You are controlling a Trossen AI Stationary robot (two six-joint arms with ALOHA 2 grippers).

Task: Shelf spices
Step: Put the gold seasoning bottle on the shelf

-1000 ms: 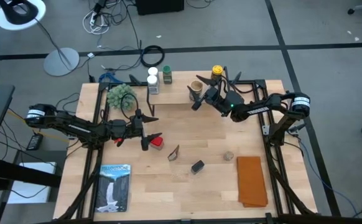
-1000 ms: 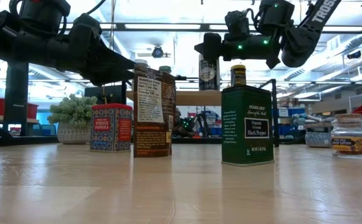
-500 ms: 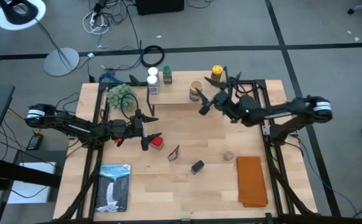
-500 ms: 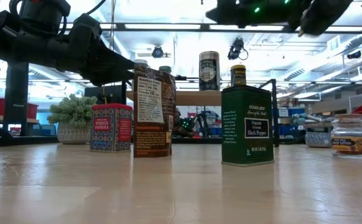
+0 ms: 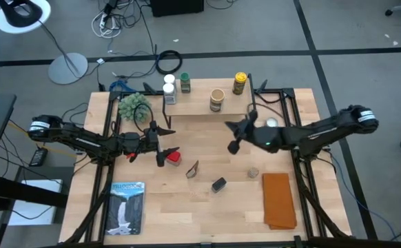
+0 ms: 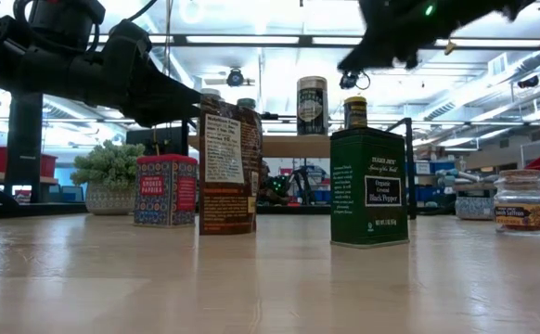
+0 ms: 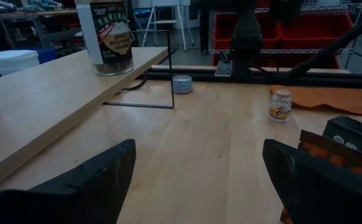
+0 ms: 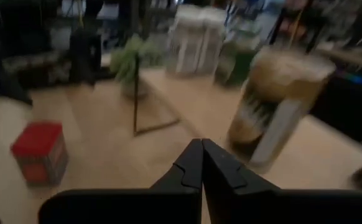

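The shelf (image 5: 207, 105) stands at the table's far side. On it are a white-capped jar (image 5: 169, 93), a green-capped jar (image 5: 184, 84), a tan canister (image 5: 217, 98) and a yellow-capped jar (image 5: 240, 83). A red tin (image 5: 175, 157), a brown packet (image 5: 192, 169), a black box (image 5: 218, 184) and a small jar (image 5: 253, 172) stand on the tabletop. My left gripper (image 5: 166, 141) is open just left of the red tin, nothing between its fingers (image 7: 100, 177). My right gripper (image 5: 233, 145) is shut and empty, above mid-table on the near side of the shelf.
A fuzzy green plant (image 5: 133, 105) sits at the shelf's left end and a flat silver round tin (image 5: 271, 122) by its right legs. An orange cloth (image 5: 278, 200) lies near right, a picture booklet (image 5: 127, 207) near left. Bare wood lies between them.
My right gripper has drawn back from the tan canister on the shelf, sunk a little, moved toward the table's near edge and shut. The canister stays upright on the shelf.
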